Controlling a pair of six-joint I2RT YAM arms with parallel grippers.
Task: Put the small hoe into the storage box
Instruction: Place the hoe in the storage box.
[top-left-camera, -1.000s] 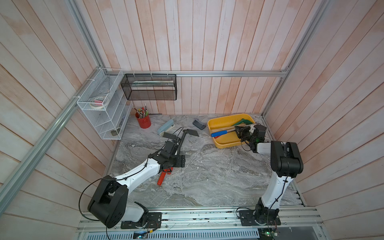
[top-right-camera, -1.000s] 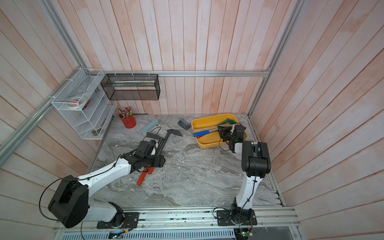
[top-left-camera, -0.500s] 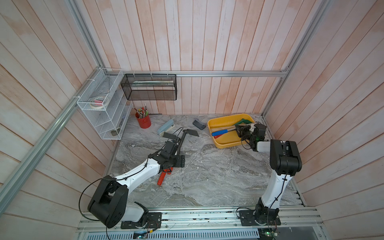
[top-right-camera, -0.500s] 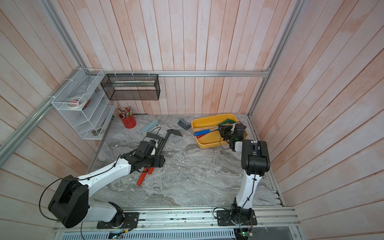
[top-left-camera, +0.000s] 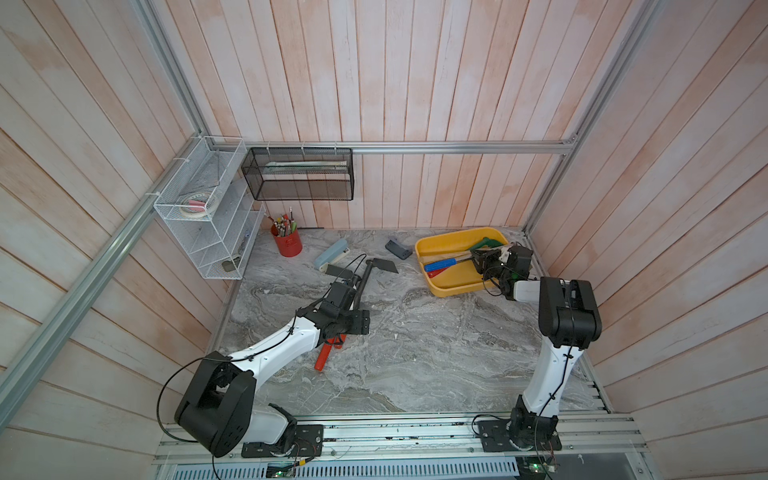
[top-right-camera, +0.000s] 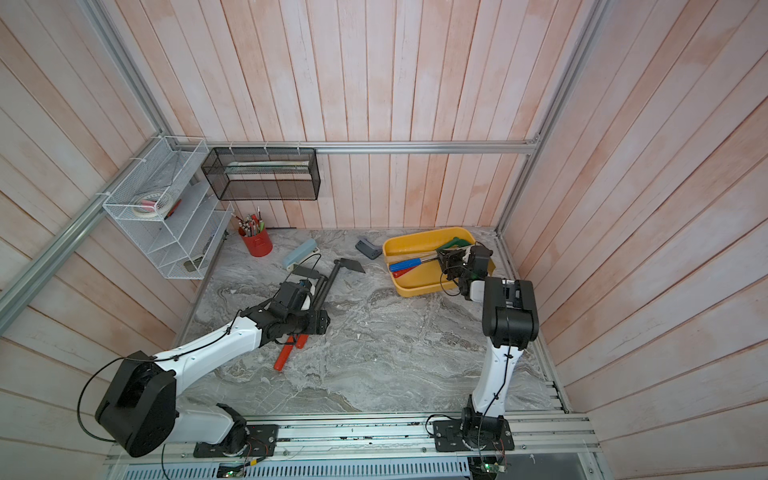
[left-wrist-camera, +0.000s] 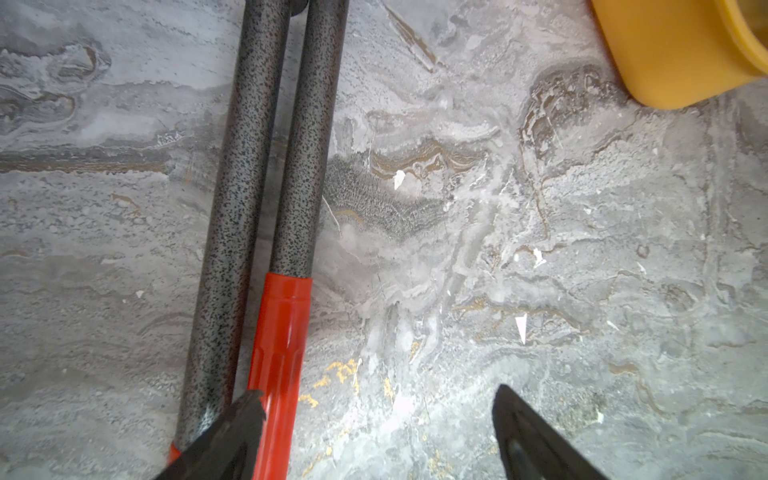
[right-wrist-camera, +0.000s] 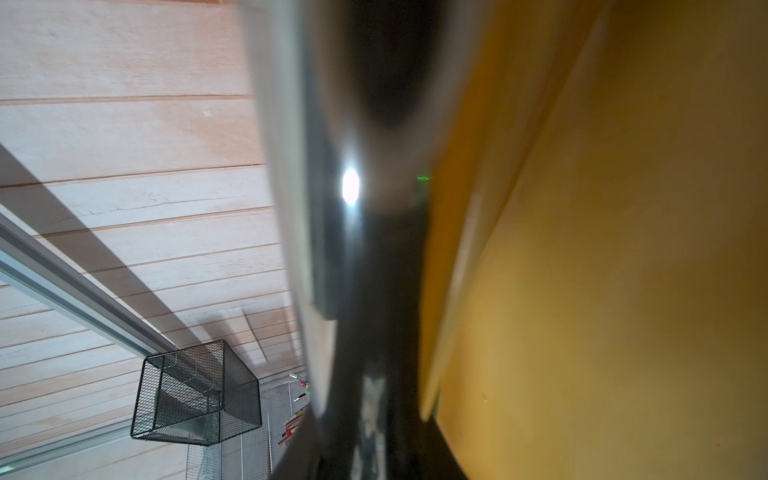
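Two long tools with speckled dark shafts and red handles lie side by side on the marble table. The right one, with a dark blade set crosswise, is the small hoe (top-left-camera: 384, 266) (top-right-camera: 350, 266) (left-wrist-camera: 309, 137). My left gripper (top-left-camera: 348, 291) (left-wrist-camera: 380, 405) hovers open low over the two shafts. One fingertip (left-wrist-camera: 249, 409) sits between the other tool's shaft and the hoe's red handle, which lies just inside the jaws. The yellow storage box (top-left-camera: 455, 284) (top-right-camera: 419, 286) (left-wrist-camera: 673, 54) stands at the back right. My right gripper (top-left-camera: 484, 262) is closed on the blue-handled tool inside the box; its wrist view is a dark blur beside the box's yellow wall (right-wrist-camera: 623, 249).
The box holds a blue-handled screwdriver (top-left-camera: 440, 264), a red-handled tool (top-left-camera: 436, 273) and a green tool (top-left-camera: 486, 243). At the back stand a red pencil cup (top-left-camera: 287, 245), a blue stapler (top-left-camera: 330, 257) and a small dark grey block (top-left-camera: 398, 249). A white wire rack (top-left-camera: 208, 216) and black mesh basket (top-left-camera: 299, 174) hang on the walls.
The right arm has shifted very slightly at the box. The left arm and both tools have stayed where they were.
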